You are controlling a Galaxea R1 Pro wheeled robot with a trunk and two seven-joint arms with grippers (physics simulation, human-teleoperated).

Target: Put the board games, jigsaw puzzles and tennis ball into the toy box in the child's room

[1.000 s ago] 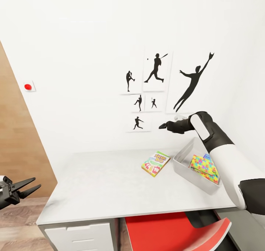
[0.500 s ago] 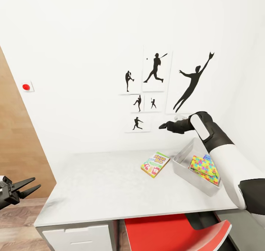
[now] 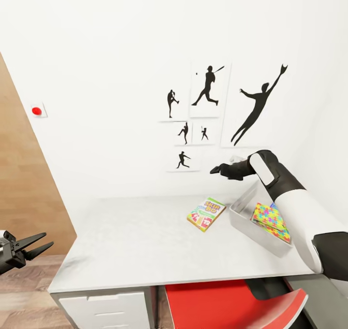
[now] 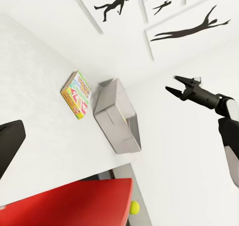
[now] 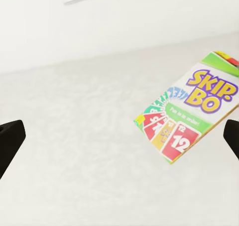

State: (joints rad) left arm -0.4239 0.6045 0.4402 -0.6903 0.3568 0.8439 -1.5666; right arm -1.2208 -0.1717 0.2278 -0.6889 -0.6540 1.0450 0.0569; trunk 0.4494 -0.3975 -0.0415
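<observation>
The left claw (image 3: 30,247) hangs low at the near left, off the counter's edge, its fingers apart and holding nothing, much as it did a moment ago. A red chair (image 3: 232,305) sits tucked under the near edge of the counter (image 3: 135,251); in the left wrist view a tennis ball (image 4: 134,206) shows beside it, below counter level. On the counter the card game box (image 3: 206,214) lies flat, just left of the grey toy box (image 3: 251,225), which holds a bright jigsaw puzzle (image 3: 270,221). Farther back, the right claw (image 3: 216,170) hovers above the game box, fingers spread and empty. The whole scene has slid slightly rightward and up since the earlier frame, so the camera turned; the things lie unmoved.
</observation>
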